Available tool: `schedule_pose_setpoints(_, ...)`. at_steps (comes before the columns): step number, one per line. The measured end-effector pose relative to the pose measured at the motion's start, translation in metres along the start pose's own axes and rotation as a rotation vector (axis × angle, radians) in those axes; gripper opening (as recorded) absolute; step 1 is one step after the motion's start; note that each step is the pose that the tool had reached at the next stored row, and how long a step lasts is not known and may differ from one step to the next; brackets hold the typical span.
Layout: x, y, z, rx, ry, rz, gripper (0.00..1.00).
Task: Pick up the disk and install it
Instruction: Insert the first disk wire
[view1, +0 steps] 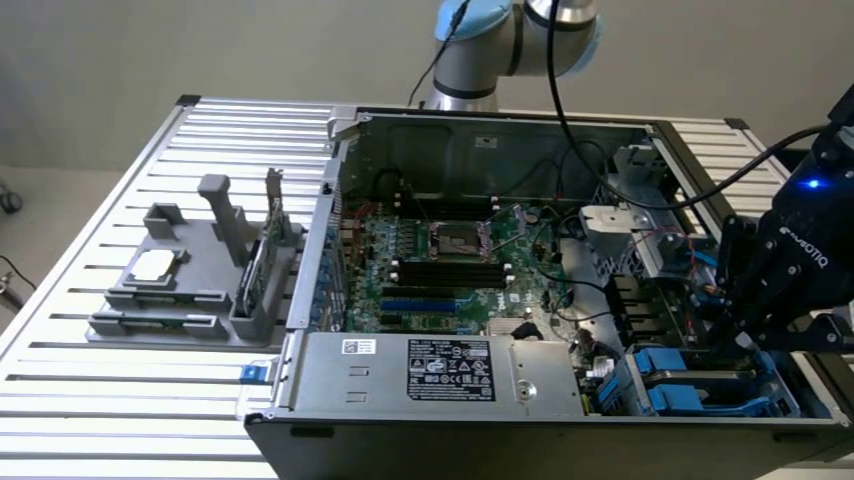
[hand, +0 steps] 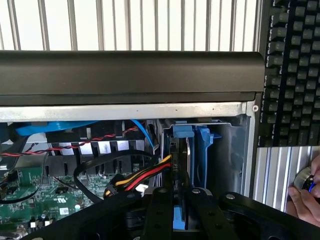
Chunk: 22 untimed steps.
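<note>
Tool (hand: 179, 200) clamped on disk (hand: 176, 220) in bay

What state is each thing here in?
computer case: side open, motherboard exposed.
disk: on edge in the drive bay, between the gripper's fingers.
gripper: closed on the disk.
grey holder: on the slatted table, beside the case.

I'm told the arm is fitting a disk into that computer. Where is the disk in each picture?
Wrist view: the disk stands edge-on, blue-framed, clamped between the fingers at the drive bay.
Exterior view: mostly hidden under the gripper, at the case's near corner on the exterior view's right.
Shared landmark: the blue carriers in the drive bay.
</note>
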<state>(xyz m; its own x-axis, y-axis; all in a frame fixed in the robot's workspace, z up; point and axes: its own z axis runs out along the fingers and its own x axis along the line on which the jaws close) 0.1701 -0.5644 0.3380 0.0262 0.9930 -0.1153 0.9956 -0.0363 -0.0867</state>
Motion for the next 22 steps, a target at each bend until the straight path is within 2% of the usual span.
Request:
schedule_pose_setpoints(3,0.0004,0.0000,-0.0001,0.0006,-0.0054,0.008,0.16)
schedule_pose_setpoints(7,0.0012,0.0003,0.0002,0.0013,-0.0074,0.014,0.16)
schedule_pose_setpoints(22,0.0029,0.0034,0.0046,0.0031,-0.0071,0.028,0.16)
